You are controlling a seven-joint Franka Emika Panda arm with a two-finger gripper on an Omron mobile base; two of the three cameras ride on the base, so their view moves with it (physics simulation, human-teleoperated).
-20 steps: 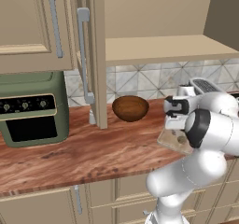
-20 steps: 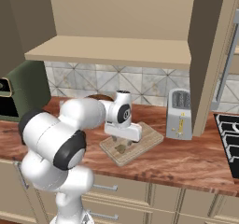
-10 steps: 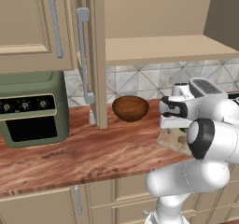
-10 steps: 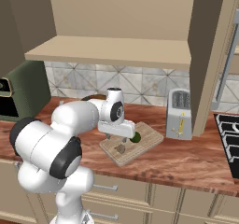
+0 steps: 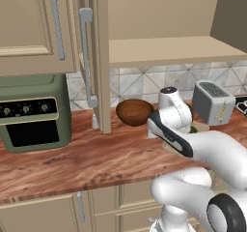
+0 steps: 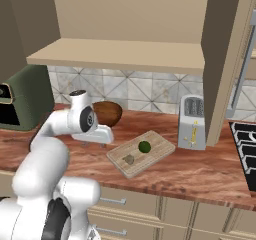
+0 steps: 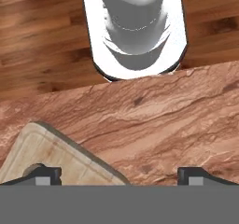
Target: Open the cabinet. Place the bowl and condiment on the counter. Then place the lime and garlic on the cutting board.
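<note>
Cabinet (image 6: 125, 59) open, doors swung wide, inner shelf bare. Landmark: cutting board (image 6: 152, 151), flat on counter (image 5: 72, 163), angled, just left of grey toaster (image 6: 192, 129) in right base view. On board: lime (image 6: 144, 146) near middle, garlic (image 6: 129, 159) beside it toward front-left corner, slightly apart from lime. Brown wooden bowl (image 6: 107, 113) upright on counter behind board's left end, clear of board; seen in left base view too (image 5: 134, 112). Gripper (image 7: 119, 176) over counter just off board's left corner, pointing down, jaws spread wide, nothing between. Fingertips (image 7: 44, 174) at view bottom, one above board corner. Condiment not made out. Green toaster oven (image 5: 34, 110) far left of board.
</note>
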